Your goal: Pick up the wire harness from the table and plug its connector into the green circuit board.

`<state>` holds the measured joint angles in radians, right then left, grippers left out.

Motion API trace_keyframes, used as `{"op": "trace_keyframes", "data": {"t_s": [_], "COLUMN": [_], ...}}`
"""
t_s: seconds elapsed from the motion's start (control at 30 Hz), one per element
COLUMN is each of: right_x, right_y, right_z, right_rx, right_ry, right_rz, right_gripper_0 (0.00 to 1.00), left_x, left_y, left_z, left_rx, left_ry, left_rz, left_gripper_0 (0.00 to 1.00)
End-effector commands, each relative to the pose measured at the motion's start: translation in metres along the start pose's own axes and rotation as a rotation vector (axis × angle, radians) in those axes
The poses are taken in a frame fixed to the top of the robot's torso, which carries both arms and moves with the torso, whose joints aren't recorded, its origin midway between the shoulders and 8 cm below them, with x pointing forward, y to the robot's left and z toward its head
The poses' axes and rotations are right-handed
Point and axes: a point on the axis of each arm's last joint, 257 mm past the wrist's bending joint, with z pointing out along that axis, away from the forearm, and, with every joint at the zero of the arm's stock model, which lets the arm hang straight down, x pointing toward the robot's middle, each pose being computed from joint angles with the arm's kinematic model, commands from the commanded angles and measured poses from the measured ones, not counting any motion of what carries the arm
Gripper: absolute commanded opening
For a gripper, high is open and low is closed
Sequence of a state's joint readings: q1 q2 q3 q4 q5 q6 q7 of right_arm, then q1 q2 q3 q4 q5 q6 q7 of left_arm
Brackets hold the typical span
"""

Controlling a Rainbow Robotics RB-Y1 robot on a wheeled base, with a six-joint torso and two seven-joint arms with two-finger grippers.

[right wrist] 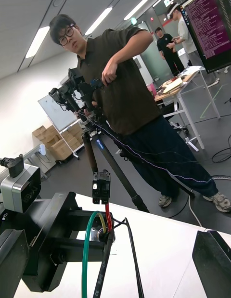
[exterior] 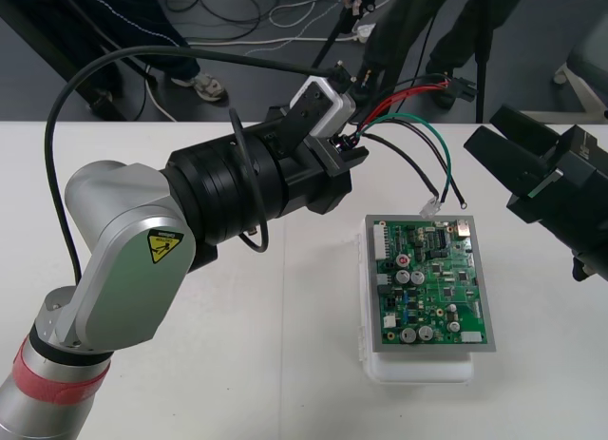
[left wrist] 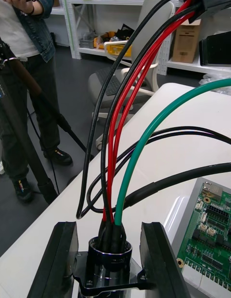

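Note:
My left gripper hovers above the table just left of the green circuit board. It is shut on the wire harness's round metal socket, which sits between its two black fingers. Red, black and green wires arc away from the socket toward the right. The black plug hangs in the air past the table's far edge, and in the right wrist view this plug stands above the left gripper. My right gripper waits open at the right, beyond the board's far right corner.
The board rests on a white base right of the table's centre. A small white connector and a ring terminal on loose wire ends dangle at the board's far edge. Bare table lies left of and in front of the board.

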<state>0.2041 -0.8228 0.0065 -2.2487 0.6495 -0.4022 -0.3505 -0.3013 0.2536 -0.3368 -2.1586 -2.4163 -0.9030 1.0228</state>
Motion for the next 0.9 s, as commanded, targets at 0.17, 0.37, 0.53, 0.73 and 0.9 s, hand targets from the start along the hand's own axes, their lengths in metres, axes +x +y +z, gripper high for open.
{"op": "trace_keyframes", "data": {"t_s": [0.17,0.37,0.53,0.73,0.9], "right_x": [-0.012,-0.017,-0.02,-0.021,-0.019], "right_y": [0.021,0.018,0.013,0.009,0.007], "right_z": [0.019,0.032,0.04,0.046,0.048], "right_rx": [-0.048,-0.03,-0.008,-0.008,-0.006], "right_ry": [-0.039,-0.061,-0.077,-0.078,-0.076], "right_rz": [0.036,0.044,0.043,0.04,0.042], "right_gripper_0": [1.0,1.0,1.0,1.0,1.0], "left_x": [-0.035,-0.033,-0.033,-0.033,-0.033], "left_y": [0.001,0.0,0.0,0.0,0.0], "left_z": [0.002,0.002,0.002,0.002,0.002], "left_rx": [-0.017,-0.013,-0.013,-0.013,-0.011], "left_ry": [-0.084,-0.079,-0.078,-0.079,-0.078], "left_rz": [0.13,0.141,0.14,0.141,0.141], "left_gripper_0": [0.0,0.0,0.0,0.0,0.0]}}
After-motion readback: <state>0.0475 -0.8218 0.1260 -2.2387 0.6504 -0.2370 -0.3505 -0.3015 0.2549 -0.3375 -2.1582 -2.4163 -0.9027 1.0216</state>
